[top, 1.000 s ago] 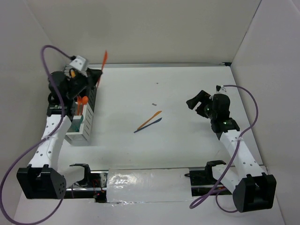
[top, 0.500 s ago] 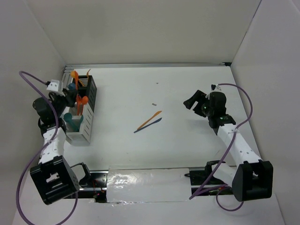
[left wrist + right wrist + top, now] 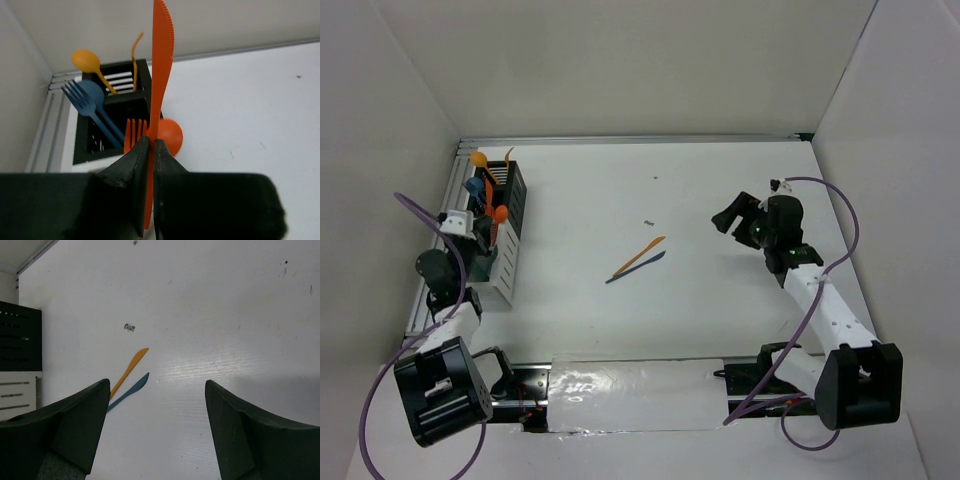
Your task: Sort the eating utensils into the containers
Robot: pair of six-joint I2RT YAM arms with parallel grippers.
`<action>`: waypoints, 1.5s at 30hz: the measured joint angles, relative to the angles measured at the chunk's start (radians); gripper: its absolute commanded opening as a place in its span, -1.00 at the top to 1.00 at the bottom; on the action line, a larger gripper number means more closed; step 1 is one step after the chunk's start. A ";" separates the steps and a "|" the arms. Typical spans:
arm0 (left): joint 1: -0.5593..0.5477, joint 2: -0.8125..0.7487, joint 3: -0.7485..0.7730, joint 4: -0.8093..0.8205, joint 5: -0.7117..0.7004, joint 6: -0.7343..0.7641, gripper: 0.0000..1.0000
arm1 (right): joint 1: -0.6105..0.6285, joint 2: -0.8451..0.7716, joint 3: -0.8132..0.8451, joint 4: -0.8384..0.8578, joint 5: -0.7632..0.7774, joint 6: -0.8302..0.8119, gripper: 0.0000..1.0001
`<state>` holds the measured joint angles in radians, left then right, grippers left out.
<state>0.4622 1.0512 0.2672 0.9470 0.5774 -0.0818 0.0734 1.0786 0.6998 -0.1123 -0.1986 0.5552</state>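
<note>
My left gripper (image 3: 151, 142) is shut on an orange knife (image 3: 162, 60), which stands upright between the jaws. Just beyond it is the black container (image 3: 118, 96), holding an orange spoon (image 3: 86, 61), a blue fork (image 3: 79, 96) and an orange fork (image 3: 134, 132). From above, the left gripper (image 3: 470, 232) sits low beside the row of containers (image 3: 497, 278) at the left. An orange knife (image 3: 642, 254) and a blue knife (image 3: 636, 268) lie side by side mid-table. My right gripper (image 3: 156, 385) hangs open over the table, apart from those knives (image 3: 129, 371).
The side wall and a metal rail (image 3: 435, 240) run close along the left of the containers. A small dark speck (image 3: 648, 222) lies on the table beyond the knives. A taped strip (image 3: 635, 385) lines the near edge between the arm bases.
My left arm has drawn back from above the black container toward the near left, keeping the orange knife. The right arm shifted slightly a second ago and has since stayed put.
</note>
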 measured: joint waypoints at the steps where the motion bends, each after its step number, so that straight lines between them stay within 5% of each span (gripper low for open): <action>1: -0.003 -0.002 0.022 -0.016 -0.004 0.000 0.50 | 0.000 -0.007 0.000 0.000 0.000 0.000 -0.66; 2: -0.005 -0.003 0.051 -0.038 -0.010 0.000 0.06 | 0.000 -0.013 0.000 0.000 0.000 0.000 -0.67; 3: -0.006 -0.003 0.077 -0.055 -0.016 0.004 -0.13 | 0.000 -0.020 0.000 0.000 0.000 0.000 -0.67; 10: -0.029 -0.074 0.223 -0.223 -0.018 0.002 -0.56 | 0.000 -0.033 0.000 -0.001 -0.001 0.000 -0.67; 16: -0.051 -0.129 0.423 -0.476 0.039 0.033 -0.58 | -0.002 -0.050 0.001 -0.005 0.000 0.000 -0.67; 19: -0.108 -0.127 0.580 -0.612 0.177 0.066 -0.64 | -0.002 -0.052 0.002 -0.006 0.001 0.002 -0.69; 25: -0.346 -0.089 0.691 -0.796 0.415 0.101 -0.60 | -0.003 -0.054 0.002 -0.029 0.021 0.010 -0.70; 34: -0.855 0.349 0.846 -1.159 0.125 0.163 -0.48 | -0.007 -0.090 -0.006 -0.060 0.057 0.023 -0.71; 45: -0.989 0.755 1.091 -1.310 -0.178 0.236 -0.35 | -0.014 -0.154 -0.025 -0.089 0.094 0.007 -0.69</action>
<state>-0.5270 1.8057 1.3582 -0.3634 0.3992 0.1539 0.0589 0.9249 0.6750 -0.2012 -0.1043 0.5625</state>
